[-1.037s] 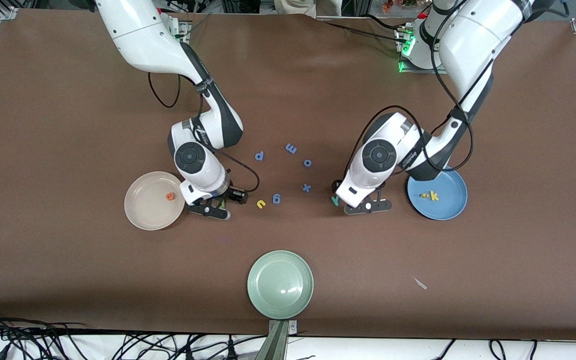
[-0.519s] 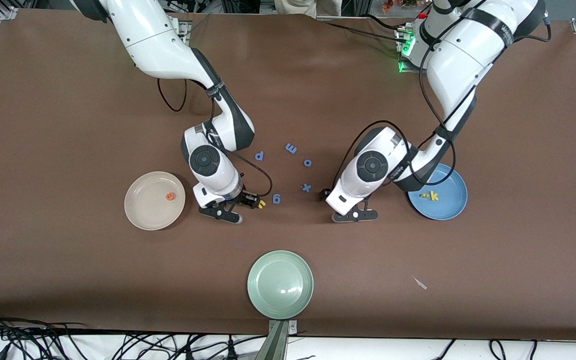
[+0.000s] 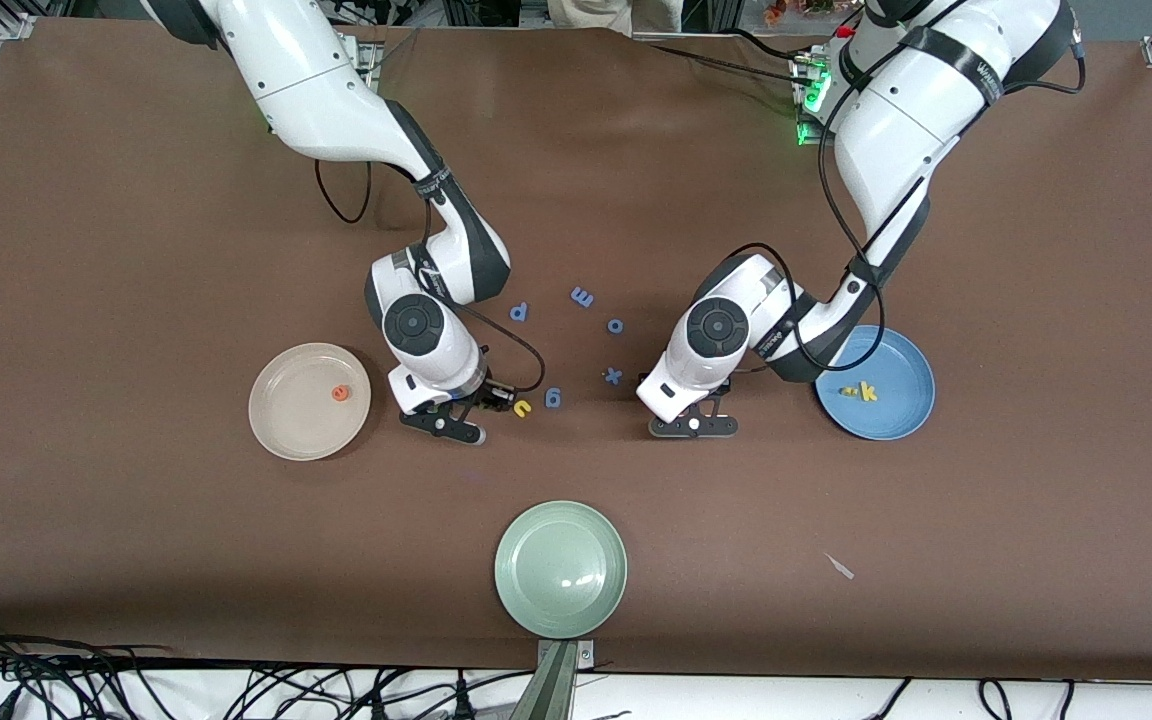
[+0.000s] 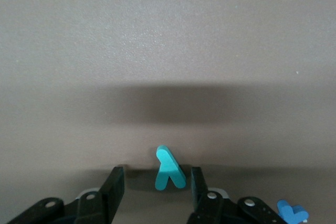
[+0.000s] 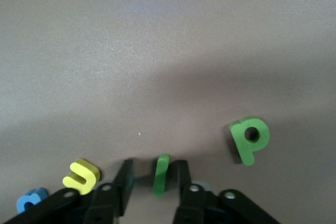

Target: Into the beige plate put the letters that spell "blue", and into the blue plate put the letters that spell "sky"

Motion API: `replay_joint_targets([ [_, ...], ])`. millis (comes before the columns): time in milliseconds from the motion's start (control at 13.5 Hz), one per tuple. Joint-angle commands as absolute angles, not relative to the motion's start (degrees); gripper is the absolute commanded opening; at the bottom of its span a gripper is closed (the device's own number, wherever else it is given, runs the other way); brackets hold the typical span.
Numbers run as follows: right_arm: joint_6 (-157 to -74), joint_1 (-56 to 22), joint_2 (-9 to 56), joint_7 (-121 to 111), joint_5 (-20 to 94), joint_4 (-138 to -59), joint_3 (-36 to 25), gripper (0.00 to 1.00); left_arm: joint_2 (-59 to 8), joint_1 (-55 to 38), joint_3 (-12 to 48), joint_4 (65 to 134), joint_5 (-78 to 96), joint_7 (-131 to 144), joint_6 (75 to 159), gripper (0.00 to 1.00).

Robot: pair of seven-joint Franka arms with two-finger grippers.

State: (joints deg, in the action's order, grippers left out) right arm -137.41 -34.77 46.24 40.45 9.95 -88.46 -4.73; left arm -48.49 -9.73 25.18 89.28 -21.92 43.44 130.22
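My left gripper (image 4: 156,171) is down at the table with its jaws open on either side of the teal y (image 4: 169,169), which lies close to one finger. In the front view that gripper (image 3: 691,422) sits beside the blue plate (image 3: 911,418), which holds the yellow k (image 3: 869,391) and yellow s (image 3: 848,392). My right gripper (image 5: 155,164) is open around the upright green l (image 5: 160,174). Beside it lie the yellow u (image 5: 81,176) and green p (image 5: 250,139). The right gripper (image 3: 444,418) is next to the beige plate (image 3: 274,428), where the orange e (image 3: 339,393) rests.
Blue letters lie between the two grippers: a p (image 3: 519,312), m (image 3: 582,297), o (image 3: 615,325), x (image 3: 613,376) and a g (image 3: 553,398). A pale green plate (image 3: 561,568) sits nearer the front camera. A small white scrap (image 3: 840,567) lies near it.
Both grippers slid toward the table's middle, the right away from the beige plate, the left away from the blue plate. Both came down around their letters and their jaws have narrowed.
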Motion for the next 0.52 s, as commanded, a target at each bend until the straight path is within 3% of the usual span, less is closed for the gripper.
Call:
replay_joint_targets([
  [0, -137.20, -35.24, 46.49, 41.05, 10.37, -88.68, -4.83, 0.20, -49.57, -11.07, 24.61, 87.71, -23.03, 44.38, 130.17, 0.59],
  [74, -137.11, -35.16, 46.32, 40.78, 10.28, -88.68, -4.83, 0.10, -49.57, -11.07, 24.61, 87.71, -23.03, 44.47, 130.17, 0.58],
  [148, -136.33, -35.16, 46.06, 40.61, 10.20, -88.68, -4.92, 0.07, -49.57, -11.07, 24.61, 87.80, -23.03, 44.56, 130.17, 0.49],
  [222, -134.84, -35.16, 45.71, 40.17, 10.11, -88.51, -5.27, 0.07, -49.48, -11.07, 24.61, 87.80, -22.94, 44.82, 130.08, 0.38],
  [370, -131.42, -34.37, 44.13, 38.42, 10.11, -87.81, -5.71, 0.06, -49.13, -11.95, 24.35, 87.98, -25.12, 49.28, 129.90, 0.02],
  [444, -128.87, -33.84, 43.16, 35.80, 10.11, -87.45, -6.76, 0.06, -49.13, -12.65, 24.26, 87.89, -27.57, 51.22, 129.55, 0.00],
])
